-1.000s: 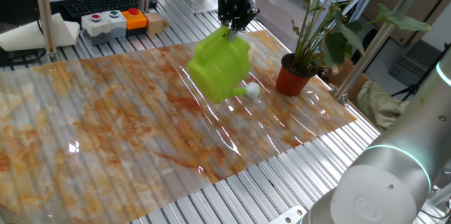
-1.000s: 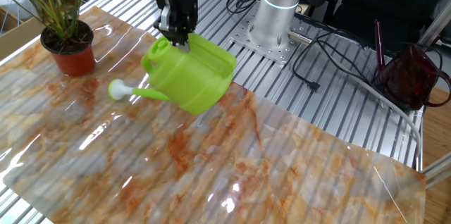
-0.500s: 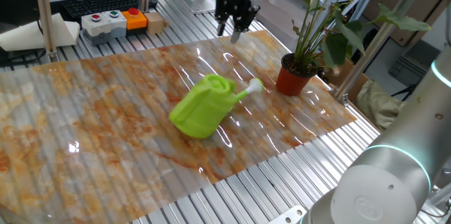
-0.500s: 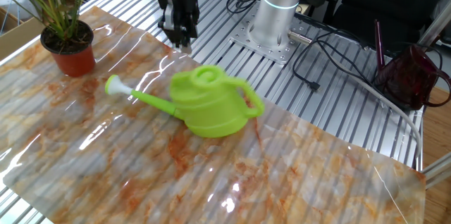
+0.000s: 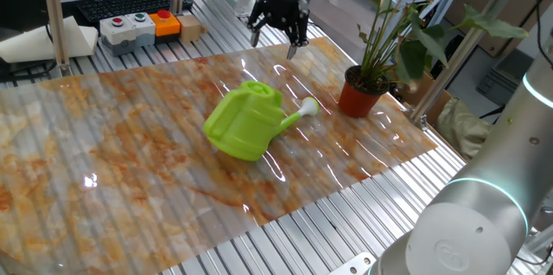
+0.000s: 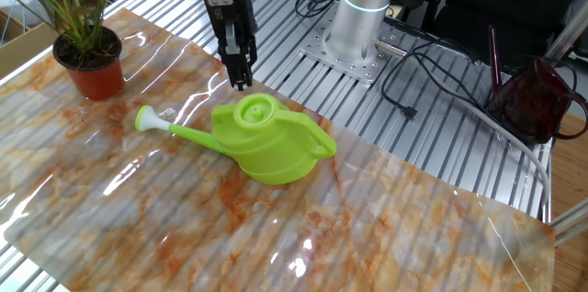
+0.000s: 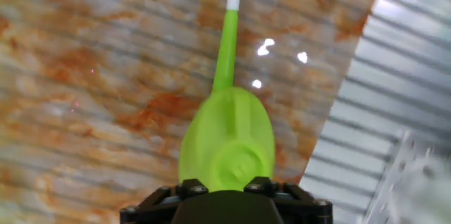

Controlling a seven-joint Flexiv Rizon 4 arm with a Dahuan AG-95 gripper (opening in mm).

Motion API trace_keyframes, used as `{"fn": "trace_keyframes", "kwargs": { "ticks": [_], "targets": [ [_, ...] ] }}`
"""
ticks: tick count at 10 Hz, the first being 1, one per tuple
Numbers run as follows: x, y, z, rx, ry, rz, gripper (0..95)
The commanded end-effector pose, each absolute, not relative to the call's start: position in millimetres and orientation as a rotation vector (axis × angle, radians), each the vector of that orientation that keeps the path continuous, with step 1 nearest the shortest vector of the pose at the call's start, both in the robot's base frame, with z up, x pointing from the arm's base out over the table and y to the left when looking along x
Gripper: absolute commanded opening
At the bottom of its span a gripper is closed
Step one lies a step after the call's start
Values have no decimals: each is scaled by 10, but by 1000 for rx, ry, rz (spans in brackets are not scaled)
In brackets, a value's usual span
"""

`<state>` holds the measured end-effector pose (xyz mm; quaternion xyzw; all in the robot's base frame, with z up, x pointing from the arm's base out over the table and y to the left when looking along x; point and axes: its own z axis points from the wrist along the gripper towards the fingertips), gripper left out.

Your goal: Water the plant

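The plant, with thin stems and dark-green leaves, stands in a terracotta-red pot [image 5: 359, 98] at the mat's far right edge; it also shows in the other fixed view [image 6: 89, 73]. The lime-green watering can [image 5: 246, 124] stands upright on the marbled mat [image 5: 130, 154], its spout pointing toward the pot. It also shows in the other fixed view [image 6: 271, 140] and in the hand view [image 7: 229, 139]. My gripper [image 5: 275, 38] hangs open and empty a little above and behind the can, apart from it [image 6: 241, 76]. Its fingertips are out of the hand view.
A button box [image 5: 138, 26] and a white paper cone [image 5: 43, 41] sit at the back left. The arm's base [image 6: 363, 16], cables and a dark red watering can lie beyond the mat. A metal post [image 5: 458, 59] stands behind the plant.
A second ago the gripper held the can tilted in the air. It let go; the can dropped onto the mat and now stands upright. The jaws opened wider.
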<state>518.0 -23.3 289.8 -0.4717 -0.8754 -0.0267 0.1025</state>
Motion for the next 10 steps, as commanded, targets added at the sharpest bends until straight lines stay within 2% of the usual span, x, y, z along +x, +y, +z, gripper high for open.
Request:
{"fn": "trace_keyframes", "kwargs": {
  "ticks": [1, 10],
  "targets": [
    [5187, -189, 2932, -1420, -2573, -71, 760],
    [5095, -80, 2999, -1525, -2501, -69, 760]
  ]
}}
